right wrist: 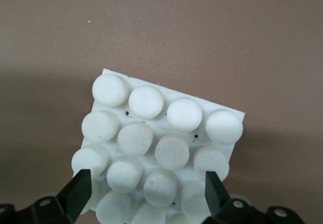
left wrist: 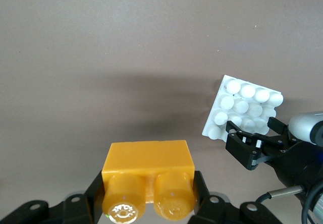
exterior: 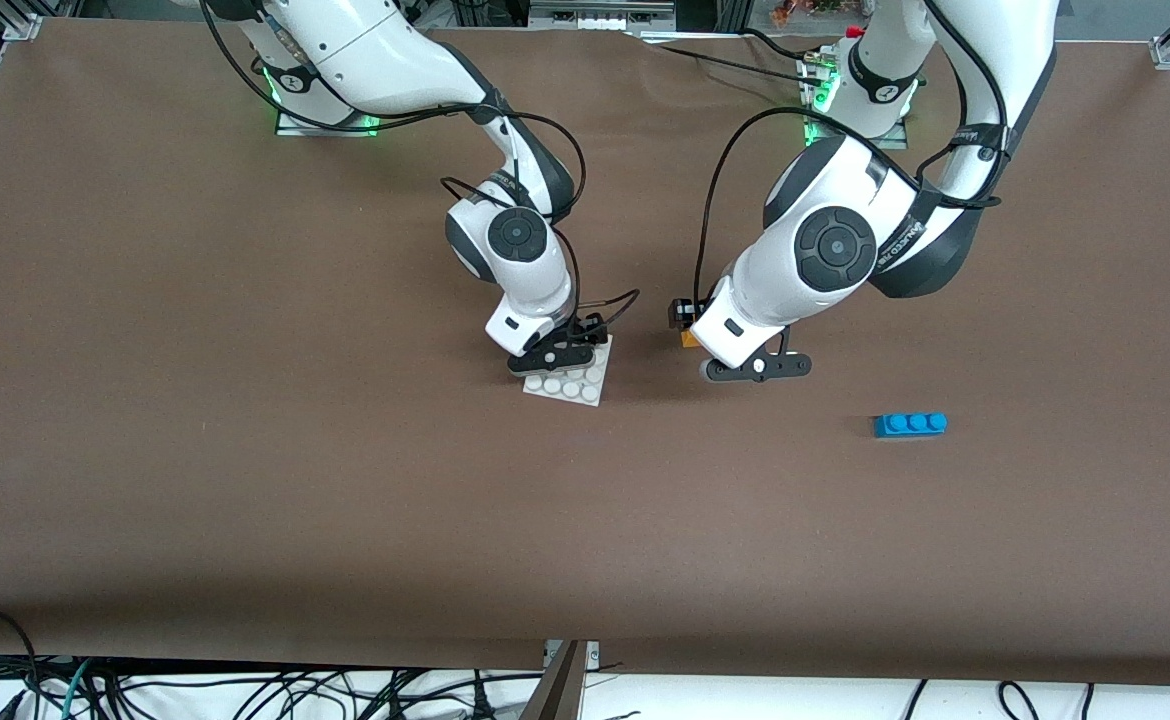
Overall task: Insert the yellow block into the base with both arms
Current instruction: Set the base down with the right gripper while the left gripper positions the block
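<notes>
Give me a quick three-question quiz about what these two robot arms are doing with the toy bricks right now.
1. True or false: the left gripper holds the yellow block.
2. What does the right gripper have under its jaws?
3. Which brick lies alone on the table: A green, B blue, C red?

Key: 1 true. 2 the white base, not gripped. 3 B, toward the left arm's end.

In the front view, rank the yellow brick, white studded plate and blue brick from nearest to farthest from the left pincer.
1. Small orange-yellow plastic brick, held in the left pincer.
2. Flat white studded plastic plate, under the right pincer.
3. Long blue plastic brick, toward the left arm's end.
</notes>
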